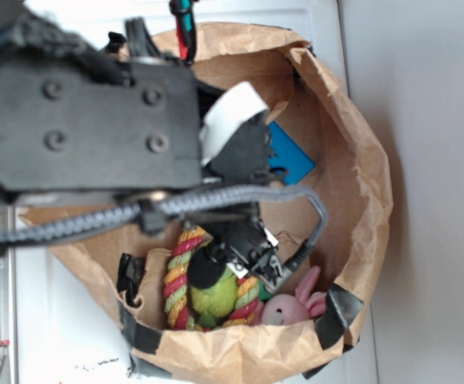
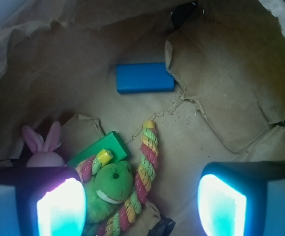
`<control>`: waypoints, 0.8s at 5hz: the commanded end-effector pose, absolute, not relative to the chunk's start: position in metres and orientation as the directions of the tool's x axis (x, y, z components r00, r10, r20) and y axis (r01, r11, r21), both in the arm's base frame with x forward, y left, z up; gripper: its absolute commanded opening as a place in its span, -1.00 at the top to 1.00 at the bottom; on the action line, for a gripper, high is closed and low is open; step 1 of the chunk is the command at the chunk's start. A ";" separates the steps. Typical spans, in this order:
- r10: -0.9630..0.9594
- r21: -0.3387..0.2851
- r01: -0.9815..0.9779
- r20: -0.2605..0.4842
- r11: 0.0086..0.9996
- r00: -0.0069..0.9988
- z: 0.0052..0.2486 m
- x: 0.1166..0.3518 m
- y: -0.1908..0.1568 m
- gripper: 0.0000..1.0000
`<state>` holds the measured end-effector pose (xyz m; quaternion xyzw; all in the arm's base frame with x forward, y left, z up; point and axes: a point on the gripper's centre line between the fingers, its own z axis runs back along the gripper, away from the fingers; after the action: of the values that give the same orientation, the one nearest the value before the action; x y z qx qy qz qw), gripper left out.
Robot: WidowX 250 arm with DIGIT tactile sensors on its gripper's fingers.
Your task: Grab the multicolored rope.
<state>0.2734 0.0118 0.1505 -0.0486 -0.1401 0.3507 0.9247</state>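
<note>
Pink-yellow-green twisted multicolored rope [image 2: 145,169] with frog plush [image 2: 110,189]

Exterior view bright, washed-out white surroundings; black robot arm [image 1: 88,128] close to lens, blurred. Wrist view dim inside crumpled brown paper bag [image 2: 221,88], shadowed walls; glowing cyan-white pads [image 2: 61,209] overexposed, soft, out of focus.

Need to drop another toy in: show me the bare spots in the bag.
Bare paper floor lies between the blue block, the rope and the bag wall. Crowded: the corner holding the rope, frog, green block and bunny.
</note>
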 end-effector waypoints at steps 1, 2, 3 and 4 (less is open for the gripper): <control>0.667 -0.204 -0.636 0.242 0.745 0.704 0.159 0.276 0.019 -1.00; 0.667 -0.204 -0.636 0.242 0.745 0.704 0.159 0.276 0.019 -1.00; 0.667 -0.204 -0.636 0.242 0.745 0.704 0.159 0.276 0.019 -1.00; 0.658 -0.216 -0.622 0.222 0.752 0.719 0.155 0.278 0.021 -1.00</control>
<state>0.2751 0.0097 0.1469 -0.0613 -0.1334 0.3394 0.9291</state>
